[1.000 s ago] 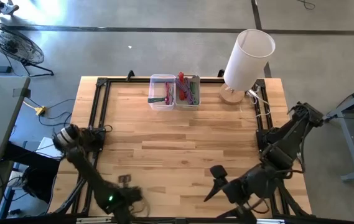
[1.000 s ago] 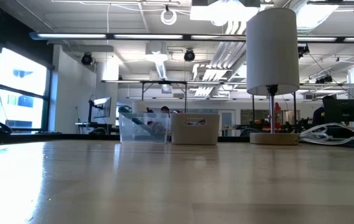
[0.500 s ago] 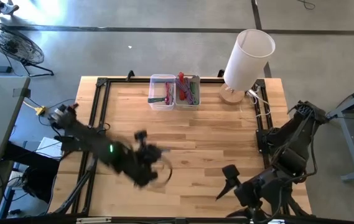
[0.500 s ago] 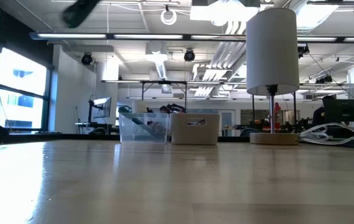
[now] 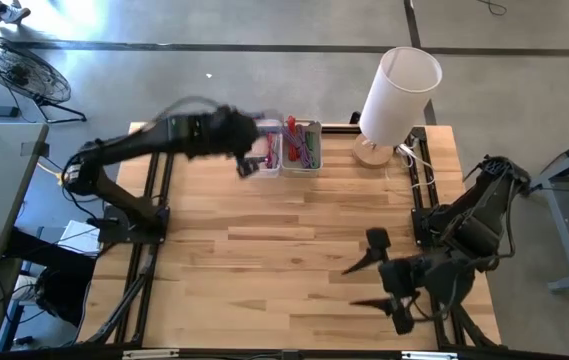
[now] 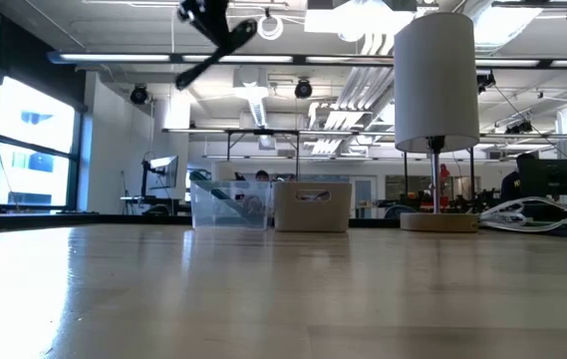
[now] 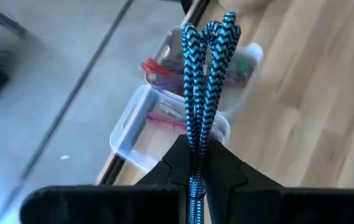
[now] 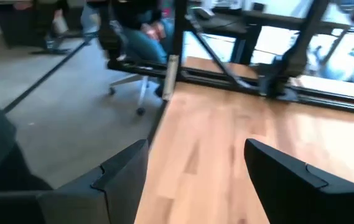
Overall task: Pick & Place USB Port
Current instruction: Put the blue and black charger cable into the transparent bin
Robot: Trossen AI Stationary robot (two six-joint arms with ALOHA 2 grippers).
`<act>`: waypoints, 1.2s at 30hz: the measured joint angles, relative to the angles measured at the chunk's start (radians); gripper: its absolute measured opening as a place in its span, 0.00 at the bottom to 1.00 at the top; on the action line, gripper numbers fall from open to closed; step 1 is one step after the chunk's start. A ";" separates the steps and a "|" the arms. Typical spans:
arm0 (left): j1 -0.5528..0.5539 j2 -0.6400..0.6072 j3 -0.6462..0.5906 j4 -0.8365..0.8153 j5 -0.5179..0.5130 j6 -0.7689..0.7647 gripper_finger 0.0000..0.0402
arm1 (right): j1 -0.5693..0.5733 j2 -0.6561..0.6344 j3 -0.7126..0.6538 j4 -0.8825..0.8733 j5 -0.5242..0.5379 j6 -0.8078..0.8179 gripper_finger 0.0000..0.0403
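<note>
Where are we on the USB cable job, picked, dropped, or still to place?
Picked: the left gripper is shut on the blue-and-black braided cable, folded in a bundle. In hand: that arm is over the clear bin at the table's far edge, beside the bin of colored cables. Left: lower and release; the cable is not yet in a bin. The right gripper waits open near the front right.

A white cylindrical lamp (image 5: 401, 88) on a round wooden base stands at the table's far right corner, white cords (image 5: 419, 165) trailing beside it. On the concrete floor off the far left corner lies a wire fan (image 5: 19, 65).
</note>
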 joint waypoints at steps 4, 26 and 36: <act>0.223 0.013 -0.042 0.196 0.277 0.101 0.04 | -0.037 -0.021 0.000 -0.022 0.031 -0.010 0.64; 0.563 0.076 -0.590 0.875 0.765 -0.385 0.04 | -0.110 -0.032 0.000 -0.165 0.007 -0.005 0.64; 0.587 0.076 -0.670 1.004 0.725 -0.403 0.04 | -0.165 -0.032 0.000 -0.165 -0.056 -0.016 0.64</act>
